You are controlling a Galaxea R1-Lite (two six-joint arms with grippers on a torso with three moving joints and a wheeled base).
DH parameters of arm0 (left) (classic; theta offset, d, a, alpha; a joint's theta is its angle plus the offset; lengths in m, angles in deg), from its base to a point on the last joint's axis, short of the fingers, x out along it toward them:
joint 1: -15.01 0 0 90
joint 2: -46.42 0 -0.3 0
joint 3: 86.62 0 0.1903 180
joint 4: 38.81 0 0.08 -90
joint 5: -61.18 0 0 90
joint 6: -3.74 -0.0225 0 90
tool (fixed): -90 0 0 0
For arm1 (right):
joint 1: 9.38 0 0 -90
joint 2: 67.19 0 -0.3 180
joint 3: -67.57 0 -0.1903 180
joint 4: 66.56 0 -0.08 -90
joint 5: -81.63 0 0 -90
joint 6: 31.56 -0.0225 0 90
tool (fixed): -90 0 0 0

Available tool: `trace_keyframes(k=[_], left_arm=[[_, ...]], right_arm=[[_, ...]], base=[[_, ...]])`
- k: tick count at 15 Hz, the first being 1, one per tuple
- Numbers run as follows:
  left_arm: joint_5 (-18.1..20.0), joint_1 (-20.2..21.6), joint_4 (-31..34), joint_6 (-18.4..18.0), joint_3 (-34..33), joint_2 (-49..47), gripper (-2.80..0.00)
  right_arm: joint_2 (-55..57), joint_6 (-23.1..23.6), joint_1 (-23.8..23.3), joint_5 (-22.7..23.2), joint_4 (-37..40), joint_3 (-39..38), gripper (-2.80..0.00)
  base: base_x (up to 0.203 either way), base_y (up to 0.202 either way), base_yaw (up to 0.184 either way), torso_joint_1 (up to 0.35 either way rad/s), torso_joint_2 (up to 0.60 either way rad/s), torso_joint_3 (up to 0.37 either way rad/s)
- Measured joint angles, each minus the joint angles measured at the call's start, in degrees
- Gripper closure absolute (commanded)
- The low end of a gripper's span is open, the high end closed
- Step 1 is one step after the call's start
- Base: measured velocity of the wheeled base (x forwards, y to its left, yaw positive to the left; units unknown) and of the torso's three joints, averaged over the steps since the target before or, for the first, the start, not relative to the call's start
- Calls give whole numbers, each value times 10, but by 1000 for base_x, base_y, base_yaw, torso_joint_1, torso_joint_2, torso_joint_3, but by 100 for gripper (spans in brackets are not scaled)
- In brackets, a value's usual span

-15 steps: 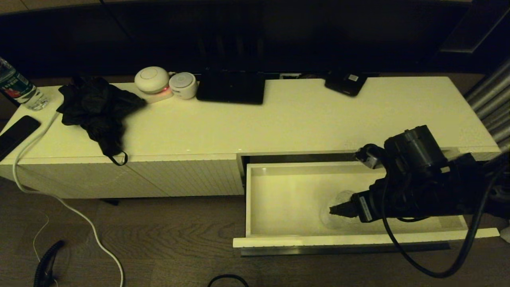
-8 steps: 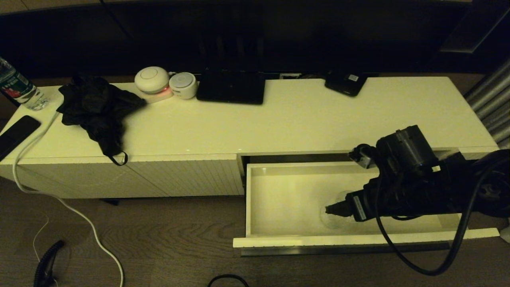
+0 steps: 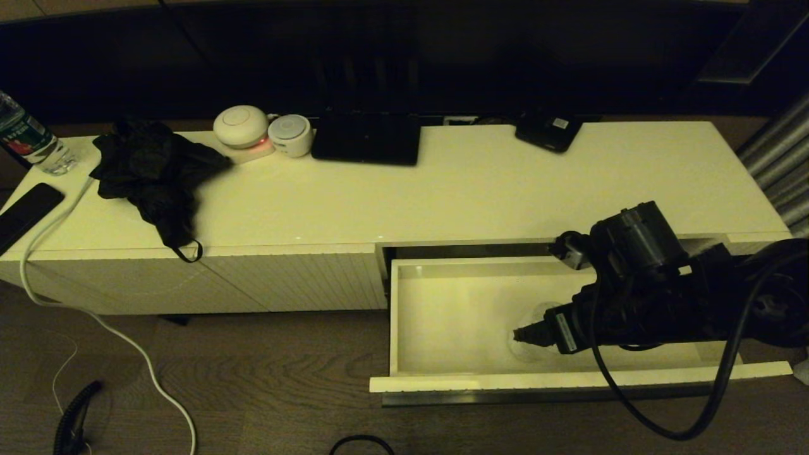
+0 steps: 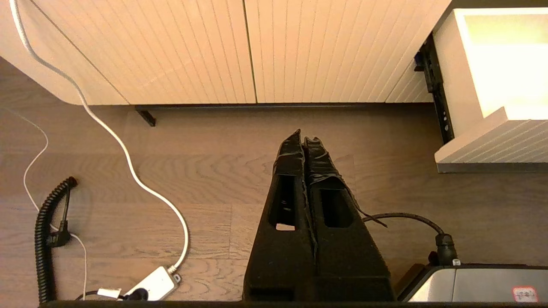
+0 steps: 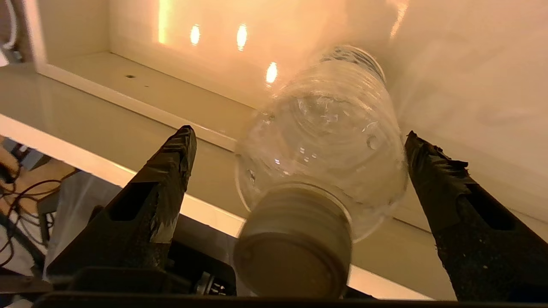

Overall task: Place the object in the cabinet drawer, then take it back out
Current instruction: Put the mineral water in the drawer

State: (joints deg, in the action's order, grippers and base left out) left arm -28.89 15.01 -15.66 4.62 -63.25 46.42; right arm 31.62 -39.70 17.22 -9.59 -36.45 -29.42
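The water bottle (image 5: 325, 141) stands inside the open drawer (image 3: 455, 373), at the lower right of the head view, and most of it is hidden there under my right arm; only a faint clear ring of it (image 3: 528, 344) shows on the white floor. My right gripper (image 5: 295, 149) is spread wide around the bottle, one finger on each side, and neither finger touches it. From my right wrist I look down on its grey cap (image 5: 293, 248), which fills the low middle of that picture and is blurry. I cannot see its label. The drawer's right end is covered by my arm and a black cable (image 3: 638, 414). My left gripper (image 4: 303, 145) hangs over the wood floor (image 4: 214, 171), fingers pressed together, holding nothing. On the cabinet top (image 3: 480, 189) lie a black cloth (image 3: 155, 170) at the upper left, two round white things (image 3: 262, 129) and a dark flat box (image 3: 366, 139). Another bottle (image 3: 28, 142) is cut off by the left edge. A white cord (image 3: 95, 316) runs down to the floor.
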Motion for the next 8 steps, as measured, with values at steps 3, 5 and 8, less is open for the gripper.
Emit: trace_keyframes(k=[3,5,8], left_arm=[[0,0,0,0,0,0,0],[0,0,0,0,0,0,0],[0,0,0,0,0,0,0]], right_arm=[[-5,1,0,-29,1,-10,0],[-8,1,0,-31,3,-10,0],[-12,1,0,-31,3,-12,0]], base=[[0,0,0,0,0,0],[0,0,0,0,0,0],[0,0,0,0,0,0]])
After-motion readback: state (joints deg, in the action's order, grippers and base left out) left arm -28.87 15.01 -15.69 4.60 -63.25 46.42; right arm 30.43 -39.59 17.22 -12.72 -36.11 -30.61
